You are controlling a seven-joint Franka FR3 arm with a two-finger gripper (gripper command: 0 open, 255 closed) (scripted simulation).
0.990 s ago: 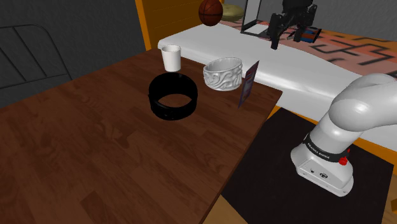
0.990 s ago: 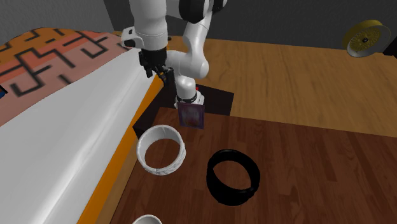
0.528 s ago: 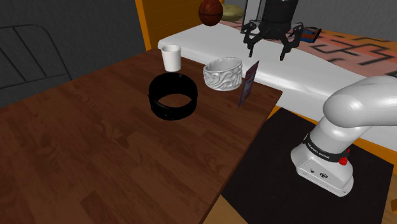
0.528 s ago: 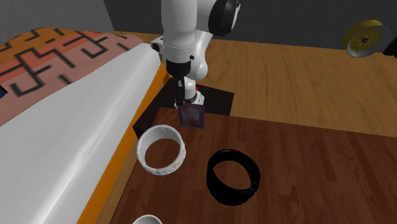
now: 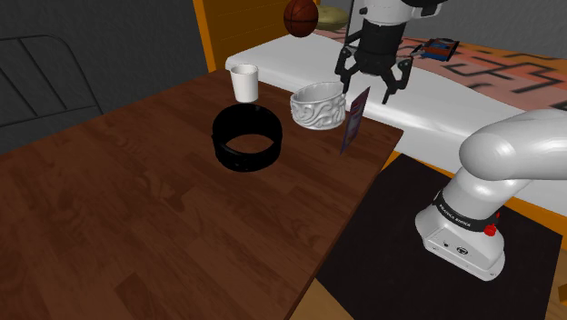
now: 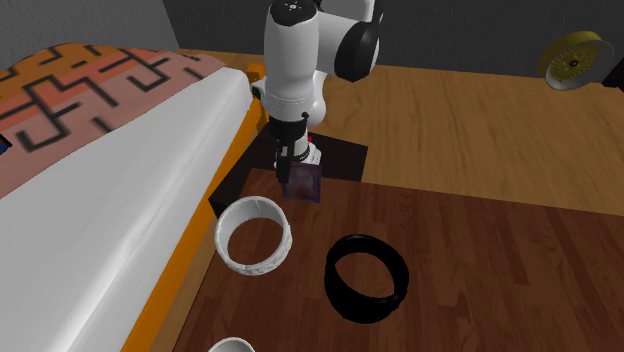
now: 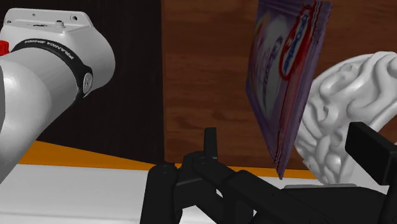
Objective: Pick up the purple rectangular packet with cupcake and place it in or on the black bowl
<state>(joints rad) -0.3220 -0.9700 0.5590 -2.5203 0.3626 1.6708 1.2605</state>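
A: Gripper (image 5: 365,88) poised just over the purple packet (image 5: 354,120), jaws spread apart, clasping nothing. Packet upright on its thin edge, near the table (image 5: 136,209) corner closest to the stand (image 5: 391,264), just beside the white patterned bowl (image 5: 319,105).

B: Main risk from here?

A: Probably a topple. Thin, tall, balanced on edge, so easily knocked flat by one finger on the way down unless straddled squarely. Once flat, likely hard to pinch off the wood. Also possible: shoved past the table edge, down toward the stand.

B: And the white bowl?

A: Crowding one side. Seen along the gripper, one finger (image 7: 372,149) close to that bowl's wall. Could clip the rim while descending and nudge bowl into packet.

B: Room for the carry?

A: Plenty toward the black bowl (image 5: 247,136). Open wood around it, with the white cup (image 5: 243,82) near its far side but apart. Best to lift clear above the white bowl's rim first, then across. Tight only at the table edge and on the bed (image 5: 427,105) side; worth keeping the sweep inboard, over the table
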